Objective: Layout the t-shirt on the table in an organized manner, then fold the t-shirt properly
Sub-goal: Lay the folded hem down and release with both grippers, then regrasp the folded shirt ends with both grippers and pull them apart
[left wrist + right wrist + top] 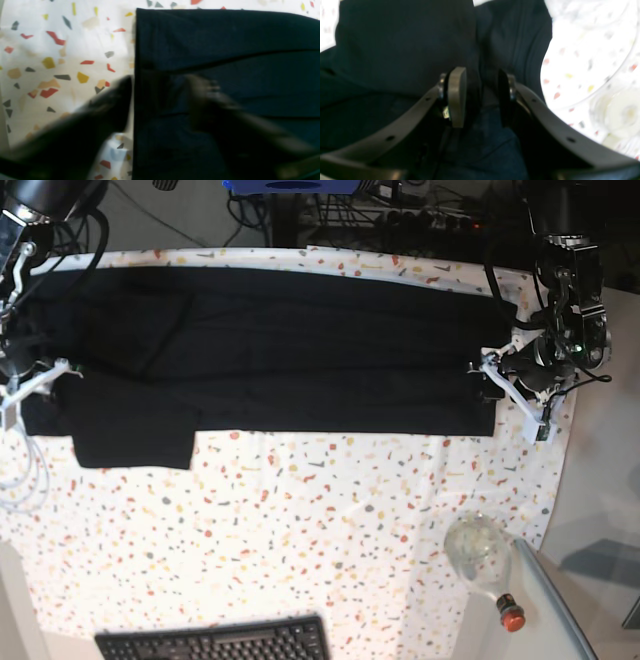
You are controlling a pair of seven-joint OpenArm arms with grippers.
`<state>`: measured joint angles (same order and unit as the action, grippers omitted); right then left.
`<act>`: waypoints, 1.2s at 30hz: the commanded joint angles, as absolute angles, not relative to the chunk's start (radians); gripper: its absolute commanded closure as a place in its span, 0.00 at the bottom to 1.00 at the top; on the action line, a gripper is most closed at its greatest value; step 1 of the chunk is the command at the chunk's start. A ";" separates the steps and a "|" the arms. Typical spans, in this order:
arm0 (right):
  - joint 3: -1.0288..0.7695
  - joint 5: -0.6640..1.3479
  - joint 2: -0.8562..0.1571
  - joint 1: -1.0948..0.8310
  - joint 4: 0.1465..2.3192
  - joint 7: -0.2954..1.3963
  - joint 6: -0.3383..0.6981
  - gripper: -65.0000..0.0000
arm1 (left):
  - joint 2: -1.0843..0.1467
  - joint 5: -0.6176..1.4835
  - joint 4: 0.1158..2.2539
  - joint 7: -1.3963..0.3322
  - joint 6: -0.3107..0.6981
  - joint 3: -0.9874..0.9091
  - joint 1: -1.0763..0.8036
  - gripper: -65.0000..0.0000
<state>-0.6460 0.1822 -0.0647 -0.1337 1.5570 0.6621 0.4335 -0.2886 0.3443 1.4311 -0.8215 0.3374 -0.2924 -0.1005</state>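
Nearest you sit the keyboard (215,642) and a clear bottle (482,558), lying on its side, its contents unreadable. Farther back, the t-shirt (260,350) lies folded lengthwise across the table (300,520). Your left gripper (160,100) stands parted astride its edge; your right gripper (481,96) is narrowly apart over the cloth. Lift carelessly and a finger may snag and spoil the fold.

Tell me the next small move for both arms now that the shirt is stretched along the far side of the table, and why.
Probably close both grippers on the shirt. The t-shirt lies as a long flat band on the table. The left gripper shows parted fingers straddling the shirt's edge, the right gripper has a gap over the fabric, and one sleeve hangs below the band, needing a fresh grasp.
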 commanded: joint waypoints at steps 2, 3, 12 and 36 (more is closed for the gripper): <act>-0.650 0.189 -0.079 -0.124 1.578 0.648 0.430 0.68 | -0.306 0.352 1.452 -0.808 0.334 -0.300 -0.093 0.19; -0.647 0.189 -0.082 -0.117 1.575 0.644 0.430 0.68 | -0.306 0.352 1.452 -0.808 0.334 -0.309 -0.093 0.12; -0.647 0.189 -0.193 0.104 1.270 0.641 0.432 1.00 | -0.189 0.390 1.593 -0.803 0.335 -0.493 -0.145 0.80; -0.651 0.191 -0.334 0.255 0.750 0.291 0.429 1.00 | -0.199 0.395 1.392 -0.711 0.334 -0.426 -0.154 1.00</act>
